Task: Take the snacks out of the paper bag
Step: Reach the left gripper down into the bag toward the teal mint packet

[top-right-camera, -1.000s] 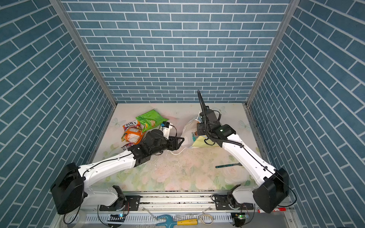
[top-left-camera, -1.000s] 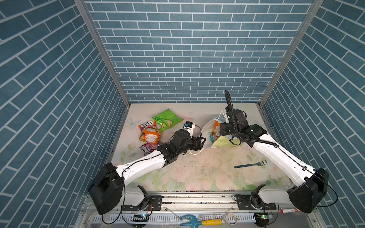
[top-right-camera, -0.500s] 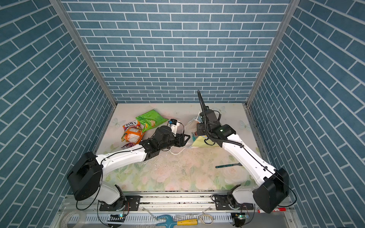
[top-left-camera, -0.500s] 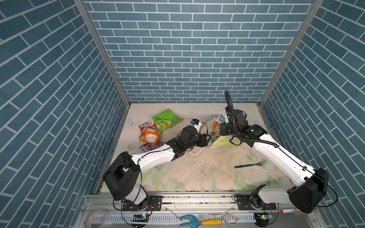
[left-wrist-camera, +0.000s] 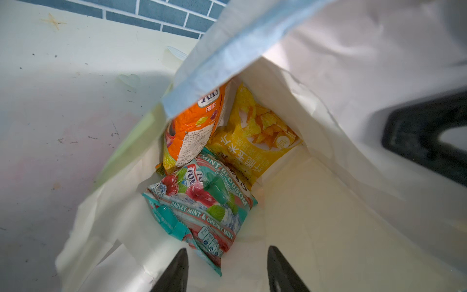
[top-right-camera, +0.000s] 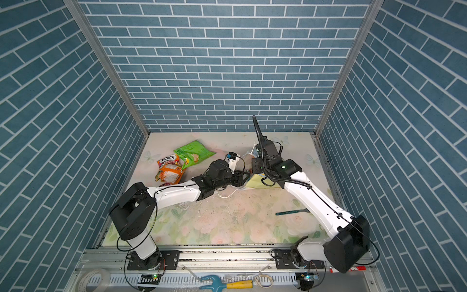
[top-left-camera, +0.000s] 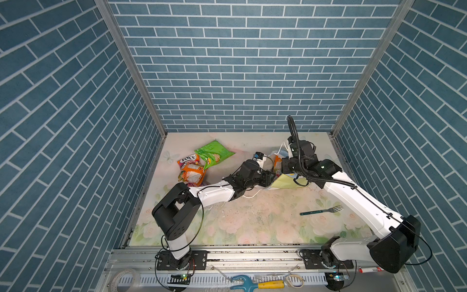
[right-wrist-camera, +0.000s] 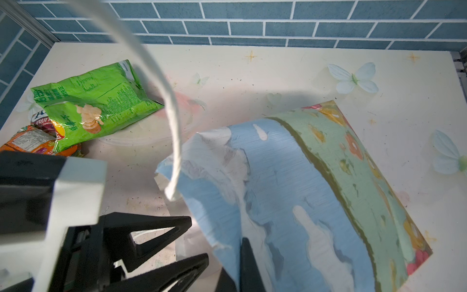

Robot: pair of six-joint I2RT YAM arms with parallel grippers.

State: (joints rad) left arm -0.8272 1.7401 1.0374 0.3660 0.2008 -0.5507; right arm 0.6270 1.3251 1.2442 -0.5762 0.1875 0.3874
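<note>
In both top views the paper bag [top-left-camera: 286, 181] lies on its side at the back right of the table [top-left-camera: 252, 222], its mouth turned toward my left arm. My left gripper [top-left-camera: 272, 176] reaches into that mouth. My right gripper [top-left-camera: 283, 166] sits at the bag's upper rim, though from up here I cannot make out its fingers. At the back left a green chip bag [top-left-camera: 214, 154], a FOX'S packet [top-left-camera: 188, 159] and an orange packet [top-left-camera: 193, 175] lie overlapping. A teal-handled fork [top-left-camera: 321, 211] lies well apart at the front right.

In the left wrist view my left fingers [left-wrist-camera: 177, 273] stand apart with nothing clamped, just short of a FOX'S Mint Blossom packet [left-wrist-camera: 202, 204]. Deeper in the bag lie an orange FOX'S Fruits packet [left-wrist-camera: 192, 129] and a yellow corn-chip bag [left-wrist-camera: 255, 131].

In the right wrist view my right fingers [right-wrist-camera: 249, 268] are pinched together on the bag's sky-print rim, which is raised off the table. A white cord handle [right-wrist-camera: 161, 83] arcs loose above it.
</note>
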